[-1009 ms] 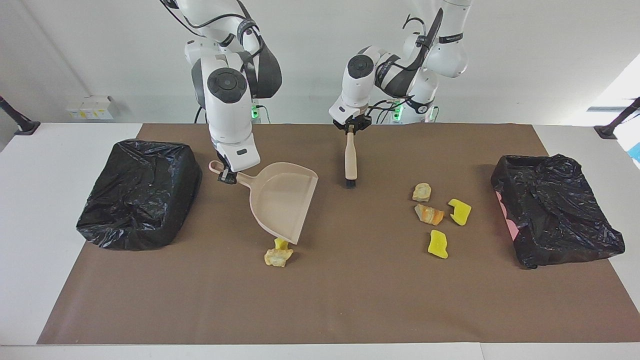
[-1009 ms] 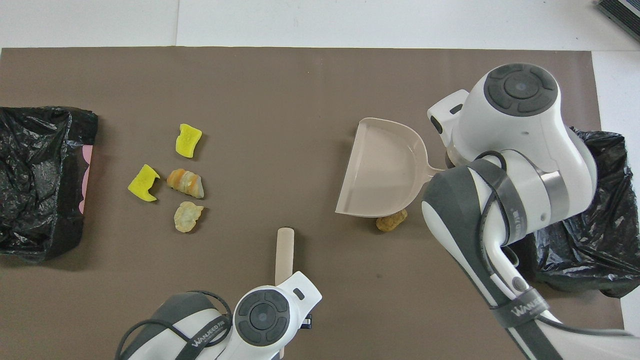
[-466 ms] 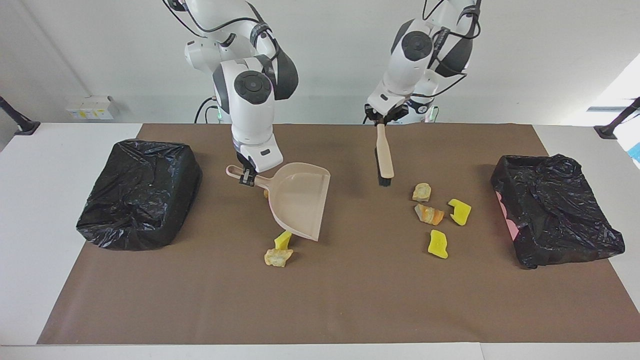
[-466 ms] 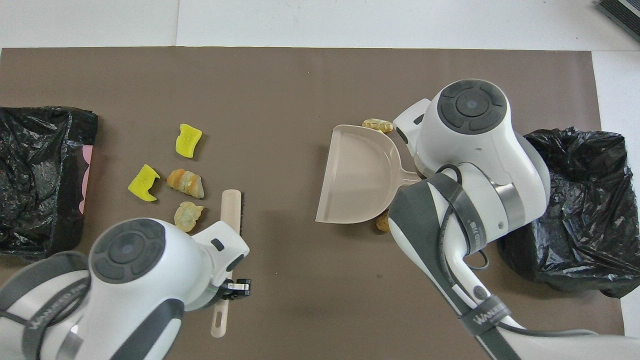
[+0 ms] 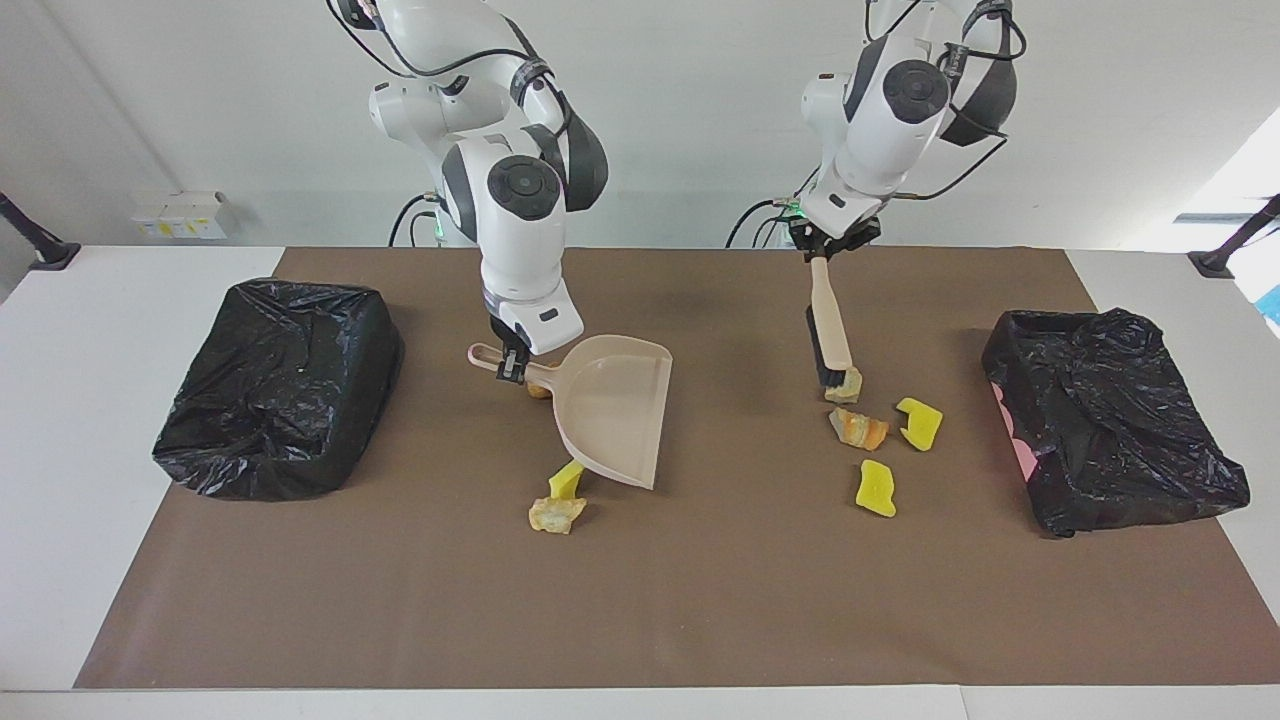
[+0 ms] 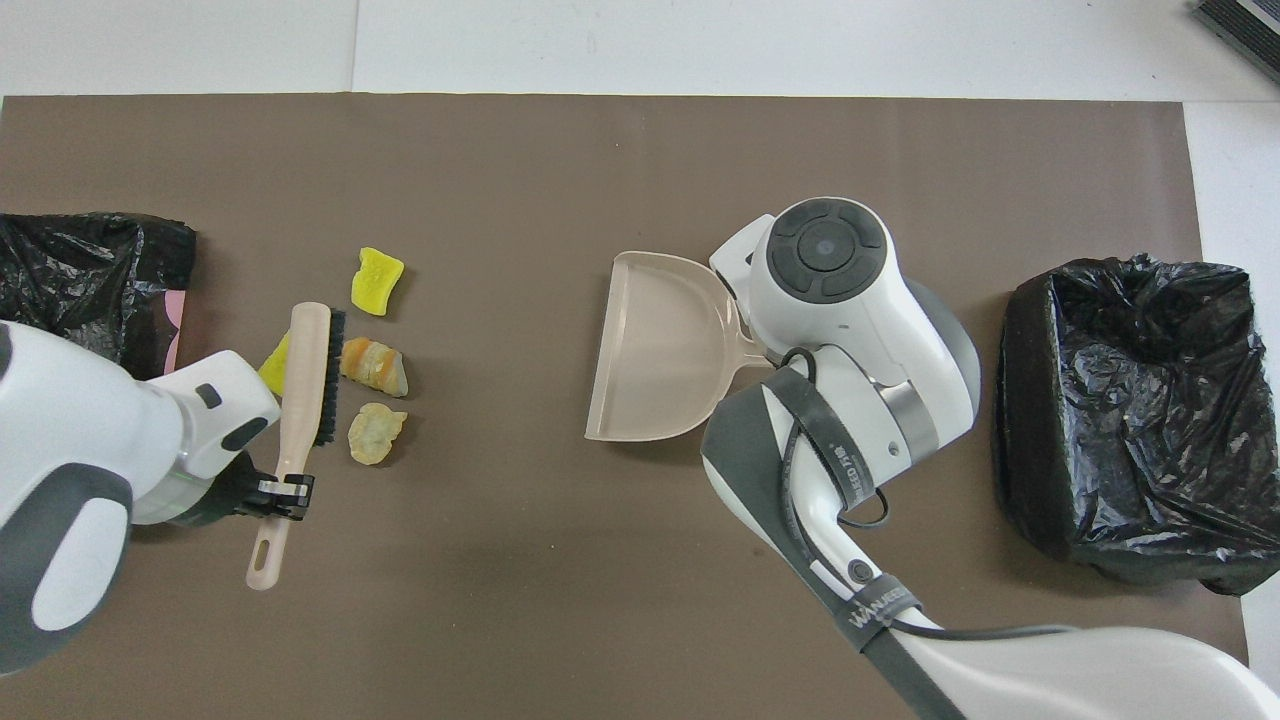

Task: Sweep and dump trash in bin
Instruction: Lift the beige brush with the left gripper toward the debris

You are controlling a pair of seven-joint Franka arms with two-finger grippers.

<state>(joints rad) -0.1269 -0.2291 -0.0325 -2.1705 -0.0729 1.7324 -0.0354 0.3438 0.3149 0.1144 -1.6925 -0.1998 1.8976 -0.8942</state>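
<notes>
Close to the robots' edge of the table, over the brown mat [image 5: 700, 600]: left pincer [image 5: 828, 245] pressed tight on the handle end of a beige hand brush [image 5: 830, 335]. Slanting down from there, black bristles in the air, clear of a pale bread lump [image 5: 846, 385].

Toward the right arm's end, right pincer [image 5: 512, 365] clamped on the handle of a pale pink dustpan [image 5: 610, 410], pan tilted, lip pointing toward the left arm's end. Just under the handle, a small tan crust [image 5: 540, 391] on the mat.

Farther out, just beside the bread lump: an orange-crusted piece [image 5: 858, 428] and a yellow spongy wedge [image 5: 920, 422] side by side. Farther again, a second yellow wedge [image 5: 877, 488] on its own.

By the dustpan's far side, a third yellow wedge [image 5: 567, 480], and touching it on the side away from the robots, a tan bread lump [image 5: 556, 514].

At each end edge of the table, a bin lined with a black bag: one at the right arm's end [image 5: 275, 390], one at the left arm's end [image 5: 1110, 420], both well apart from the scraps.
</notes>
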